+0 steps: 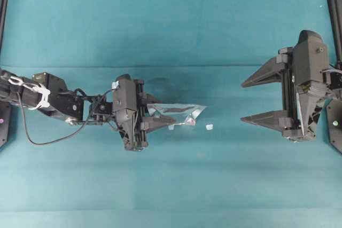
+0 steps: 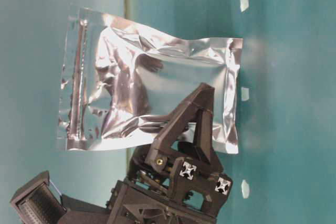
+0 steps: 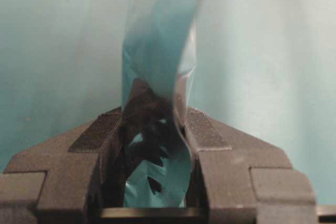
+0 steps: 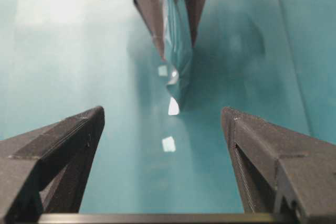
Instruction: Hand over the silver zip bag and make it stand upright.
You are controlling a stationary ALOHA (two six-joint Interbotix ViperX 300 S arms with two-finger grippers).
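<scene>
Left of centre in the overhead view, the left tool (image 1: 160,115) pinches the silver zip bag (image 1: 179,113) on edge above the teal tabletop (image 1: 160,25). At far right, the right tool (image 1: 255,101) gapes wide, holding nothing.

Lab rig: teal tabletop (image 1: 171,25), two robot arms.

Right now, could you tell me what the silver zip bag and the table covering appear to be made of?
The silver zip bag looks like thin metallised foil or plastic film: glossy, mirror-like, with sharp crinkles and reflections. The table covering looks like matte teal cloth or a soft mat: even colour, only soft sheen, with a faint fold line, though weave is not visible.
</scene>
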